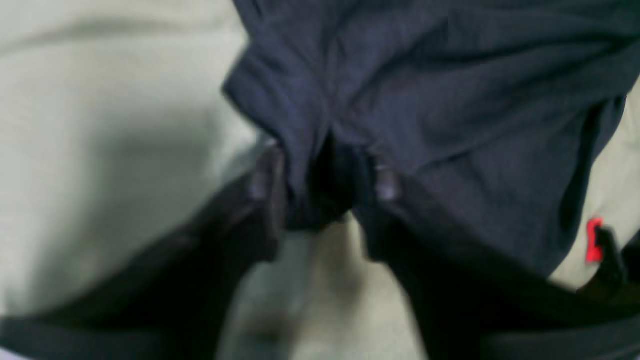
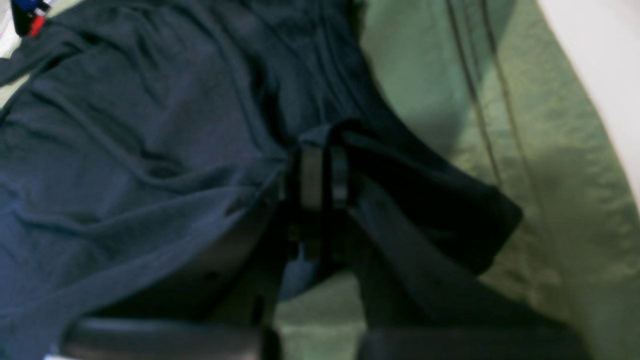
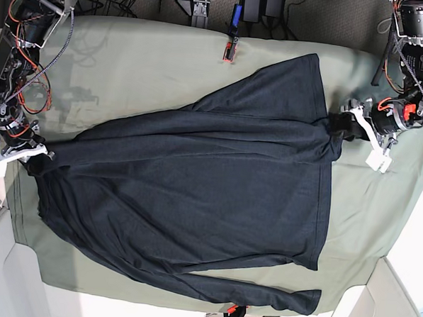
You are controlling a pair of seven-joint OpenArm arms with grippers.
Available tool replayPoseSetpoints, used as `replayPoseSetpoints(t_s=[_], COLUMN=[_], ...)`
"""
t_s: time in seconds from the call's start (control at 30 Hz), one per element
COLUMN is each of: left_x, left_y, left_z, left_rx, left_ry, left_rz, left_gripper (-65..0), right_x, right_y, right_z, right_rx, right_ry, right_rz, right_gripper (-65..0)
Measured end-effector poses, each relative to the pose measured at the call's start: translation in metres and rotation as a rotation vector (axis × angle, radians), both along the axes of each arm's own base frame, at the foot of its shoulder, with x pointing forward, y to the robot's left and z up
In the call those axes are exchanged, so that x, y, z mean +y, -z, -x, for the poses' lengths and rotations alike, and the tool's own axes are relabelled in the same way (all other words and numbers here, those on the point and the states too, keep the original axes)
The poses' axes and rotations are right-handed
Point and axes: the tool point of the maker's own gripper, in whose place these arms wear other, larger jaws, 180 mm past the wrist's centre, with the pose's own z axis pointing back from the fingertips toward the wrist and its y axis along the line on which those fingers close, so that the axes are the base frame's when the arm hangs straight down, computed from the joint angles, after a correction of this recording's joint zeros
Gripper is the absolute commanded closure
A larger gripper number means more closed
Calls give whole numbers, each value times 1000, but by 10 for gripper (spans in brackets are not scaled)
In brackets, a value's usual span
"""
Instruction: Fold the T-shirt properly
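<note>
Navy T-shirt (image 3: 195, 200) stretched between left tool (image 1: 325, 172) and right tool (image 2: 320, 175)

Base view: I get even, diffuse overhead light, sharp focus and only faint shadows on the green cloth (image 3: 167, 64). Left wrist view: I see heavy blur throughout, the fingers (image 1: 265, 175) smeared, pale washed-out cloth and a soft shadow at left. Right wrist view: dimmer, blurred, T-shirt (image 2: 125, 150) folds soft; overexposed white glare at the upper right corner.
</note>
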Motion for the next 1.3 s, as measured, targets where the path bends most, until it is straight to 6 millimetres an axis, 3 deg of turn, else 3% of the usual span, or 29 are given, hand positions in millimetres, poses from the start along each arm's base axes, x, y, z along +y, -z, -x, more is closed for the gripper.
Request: replayPoseSetpoints(t_s=[0.1,0.17,0.3,0.47,0.77,1.03,1.3], left_x=[-14,-27,-20,-24,-19,-43,-46], left_y=[-5,-19,-41,-47,-15,-9,3], left_z=[13,20,33,54,111,111,108], left_rx=[73,75,25,20,143,107,72], left_ry=[45,89,133,160,111,58,6], left_rz=[85,161,80,40,33,119,80], left_gripper=[-305,-305,-305,-305,-306,-306,-306], right_x=[0,0,-1,0,1,3,3], right_y=[3,5,9,13,12,10,11], right_z=[1,2,7,10,9,8,8], right_rx=[8,18,32,45,38,29,32], right_ry=[0,-1,-2,-4,-4,-3,-4], right_rz=[-2,2,5,-2,-16,-31,-32], right_gripper=[0,0,0,0,0,0,0])
